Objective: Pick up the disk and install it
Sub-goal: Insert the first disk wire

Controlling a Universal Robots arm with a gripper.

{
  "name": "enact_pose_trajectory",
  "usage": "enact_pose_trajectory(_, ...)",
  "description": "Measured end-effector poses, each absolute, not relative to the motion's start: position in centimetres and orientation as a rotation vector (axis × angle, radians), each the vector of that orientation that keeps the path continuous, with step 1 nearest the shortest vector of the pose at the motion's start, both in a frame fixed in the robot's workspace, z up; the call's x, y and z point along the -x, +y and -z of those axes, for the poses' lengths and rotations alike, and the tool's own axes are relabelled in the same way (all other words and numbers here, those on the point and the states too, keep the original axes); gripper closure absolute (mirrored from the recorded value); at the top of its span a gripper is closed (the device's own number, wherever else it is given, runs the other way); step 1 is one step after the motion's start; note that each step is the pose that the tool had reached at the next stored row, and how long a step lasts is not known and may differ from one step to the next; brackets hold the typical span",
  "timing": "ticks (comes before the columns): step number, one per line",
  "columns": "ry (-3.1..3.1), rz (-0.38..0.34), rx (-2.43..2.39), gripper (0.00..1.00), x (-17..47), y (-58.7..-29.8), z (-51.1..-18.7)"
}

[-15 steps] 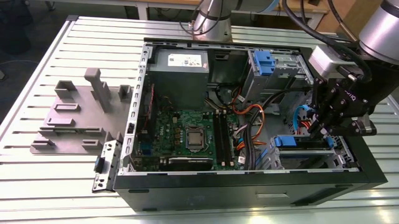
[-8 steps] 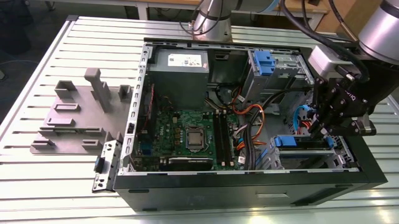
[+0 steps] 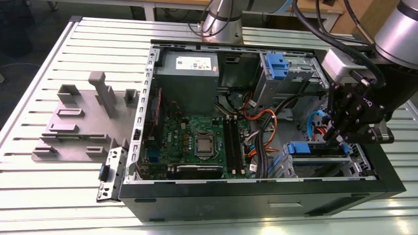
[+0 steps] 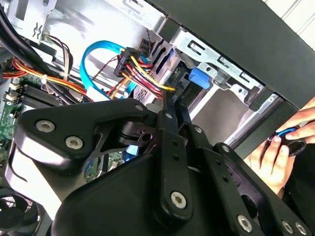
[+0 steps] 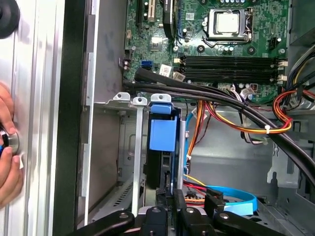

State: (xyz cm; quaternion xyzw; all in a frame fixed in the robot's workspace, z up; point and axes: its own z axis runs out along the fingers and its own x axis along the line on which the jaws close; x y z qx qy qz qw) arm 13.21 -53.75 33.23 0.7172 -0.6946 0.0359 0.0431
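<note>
1. The gripper [image 3: 341,138] is inside the computer case [image 3: 261,200], clenched on the disk's [image 5: 162,142] edge.
2. The disk stands on edge in the drive bay [image 5: 133,147] beside the motherboard [image 3: 196,142].
3. A person's hand [image 4: 275,155] rests outside the case.

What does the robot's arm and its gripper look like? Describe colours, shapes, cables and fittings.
The arm is a thick silver-grey tube with black cables looping beside it. A pale grey block sits at its wrist. The gripper is matte black, built of flat linkage bars joined by round silver screw heads, and tapers to narrow black jaws.
</note>
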Motion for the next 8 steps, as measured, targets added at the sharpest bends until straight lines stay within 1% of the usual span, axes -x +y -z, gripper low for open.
enact_pose_trajectory(8,-2.140,-0.108,-2.178,0.83,-13.04,-53.77,-33.19)
